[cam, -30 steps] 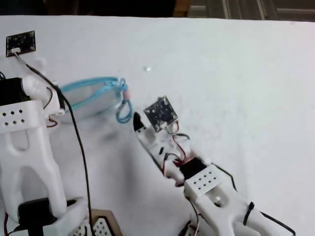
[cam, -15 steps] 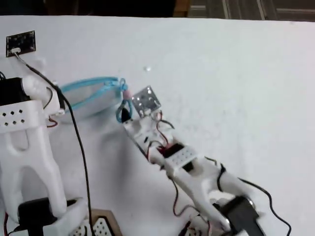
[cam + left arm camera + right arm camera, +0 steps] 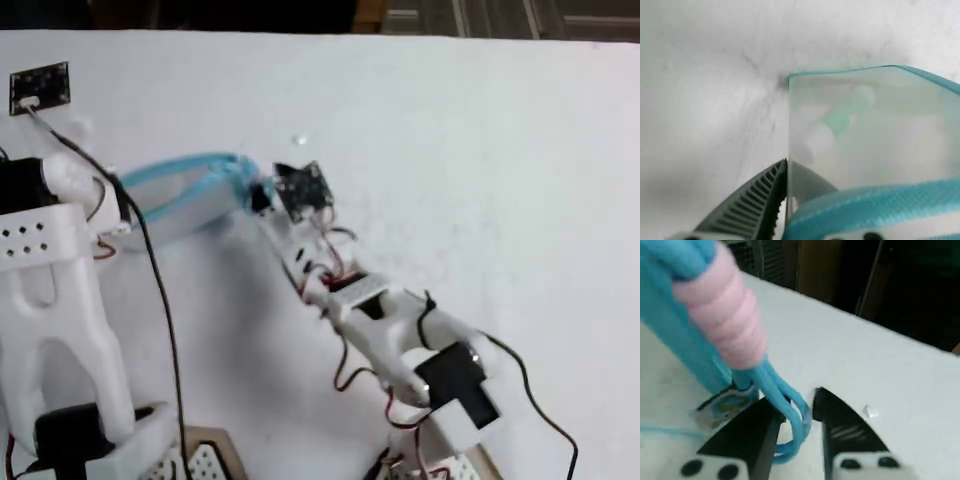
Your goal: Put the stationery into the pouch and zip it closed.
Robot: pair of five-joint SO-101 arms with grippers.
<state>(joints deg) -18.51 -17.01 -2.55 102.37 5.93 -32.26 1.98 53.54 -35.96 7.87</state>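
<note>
The white table point(image 3: 480, 130) takes up nearly the whole high view. The left arm point(image 3: 50, 290) stands along the left edge of that frame. The right arm point(image 3: 400, 340) runs from the lower right up toward the centre-left.

The pouch point(image 3: 175, 200) is held up on its edge in the upper left, between the two arms. It is a translucent sleeve trimmed in teal. It looks light, limp and a little slick, so it would probably slide or crumple if pulled without an anchor. The left gripper point(image 3: 786, 165) seems to be that anchor, with its ribbed jaws pressed together on the pouch's side edge just beside the teal zip band point(image 3: 880, 200). A pale green shape point(image 3: 845, 112) shows dimly through the wall (stationery, probably, though I cannot tell what kind).

The right gripper point(image 3: 796, 401) sits at the pouch's right-hand end in the high view. Its black fingers point(image 3: 840, 420) are a little apart, and the blue pull cord point(image 3: 800, 421) loops between them without being pinched. The cord is soft and thin, and it could slip out sideways.

The best place to grip looks to be low on the loop, under the pink bead point(image 3: 725, 315), which could stop the jaws sliding off.
</note>
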